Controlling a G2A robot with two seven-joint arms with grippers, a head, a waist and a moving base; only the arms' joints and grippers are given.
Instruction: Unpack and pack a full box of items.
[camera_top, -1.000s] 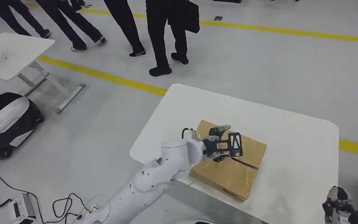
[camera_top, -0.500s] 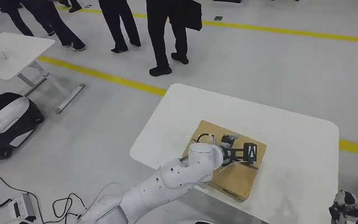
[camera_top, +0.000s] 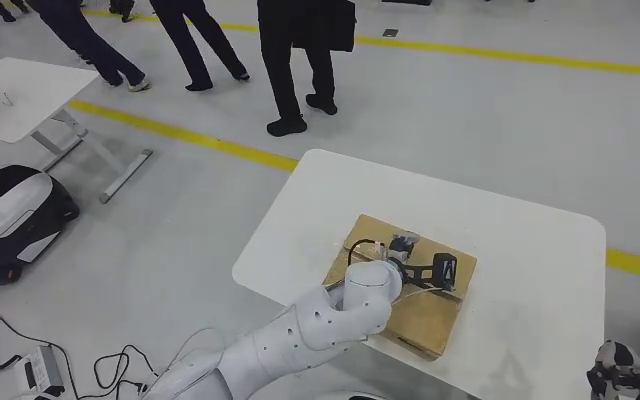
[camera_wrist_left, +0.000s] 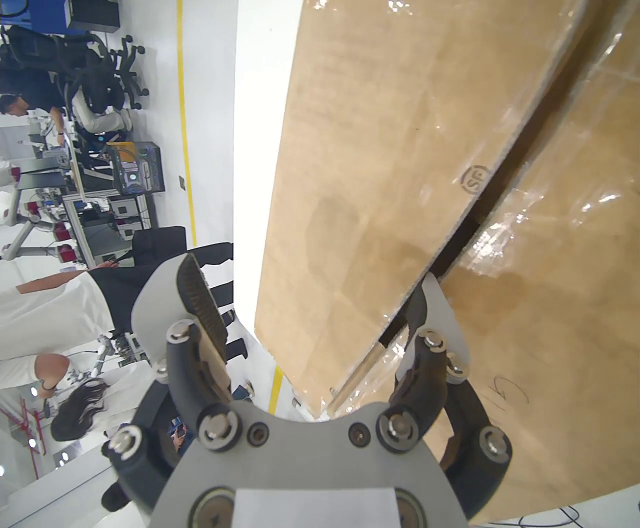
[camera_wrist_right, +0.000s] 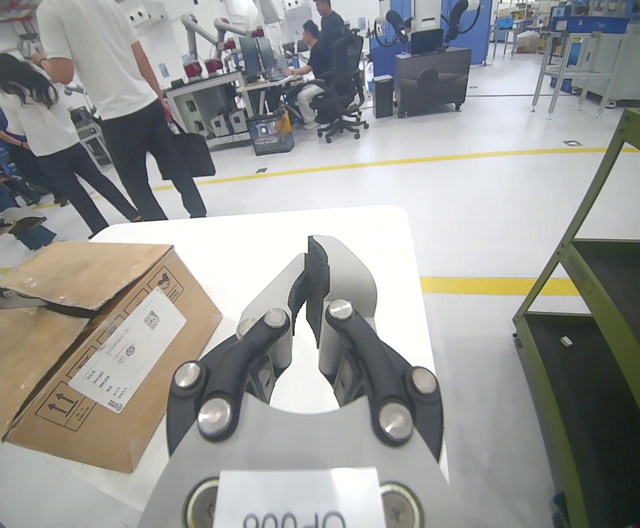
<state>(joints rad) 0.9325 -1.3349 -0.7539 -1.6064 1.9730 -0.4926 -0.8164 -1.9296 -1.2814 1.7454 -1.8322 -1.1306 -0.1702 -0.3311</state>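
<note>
Straddling box flap (camera_wrist_left: 380, 175) | left fingers (camera_wrist_left: 200, 300) spread, one beneath | right fingers (camera_wrist_right: 310, 290) clenched, empty

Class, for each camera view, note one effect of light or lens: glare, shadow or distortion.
Left wrist view: glare glints off the clear tape on the box. Right wrist view: the yellow floor line bows slightly, a wide-lens distortion. Top view: a faint shadow on the white table, no glare.

Three views, one box (camera_top: 425, 320)
We look down from above, closely from behind the left gripper (camera_wrist_left: 307, 277), distantly from behind the right gripper (camera_wrist_right: 315, 260).
</note>
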